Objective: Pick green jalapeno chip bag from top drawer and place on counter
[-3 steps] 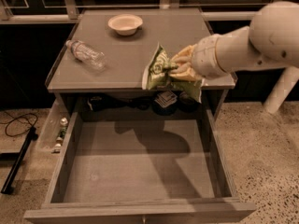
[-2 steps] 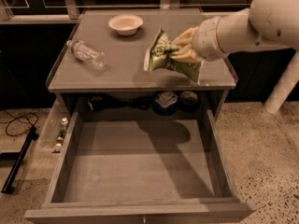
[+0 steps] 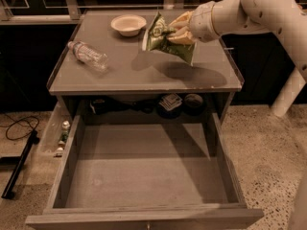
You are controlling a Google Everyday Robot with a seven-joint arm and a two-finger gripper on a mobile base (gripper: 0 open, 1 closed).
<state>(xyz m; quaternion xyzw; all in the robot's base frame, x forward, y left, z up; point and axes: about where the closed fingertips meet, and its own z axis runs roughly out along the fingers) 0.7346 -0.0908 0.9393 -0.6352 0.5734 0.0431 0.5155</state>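
Observation:
The green jalapeno chip bag [image 3: 168, 41] hangs in my gripper [image 3: 178, 32], held above the right middle of the counter [image 3: 134, 73]. The gripper is shut on the bag's upper right part, and the white arm reaches in from the top right. The bag casts a shadow on the counter just below it. The top drawer [image 3: 144, 174] is pulled fully open below the counter, and its flat bottom shows nothing lying in it.
A clear plastic water bottle [image 3: 88, 55] lies on its side at the counter's left. A shallow beige bowl [image 3: 128, 24] stands at the counter's back. Dark items [image 3: 170, 103] sit in the recess under the counter. A cable [image 3: 19, 128] lies on the floor at left.
My gripper has carried the bag up and back, from over the counter's front edge to above its right middle. The drawer, bottle and bowl have not moved.

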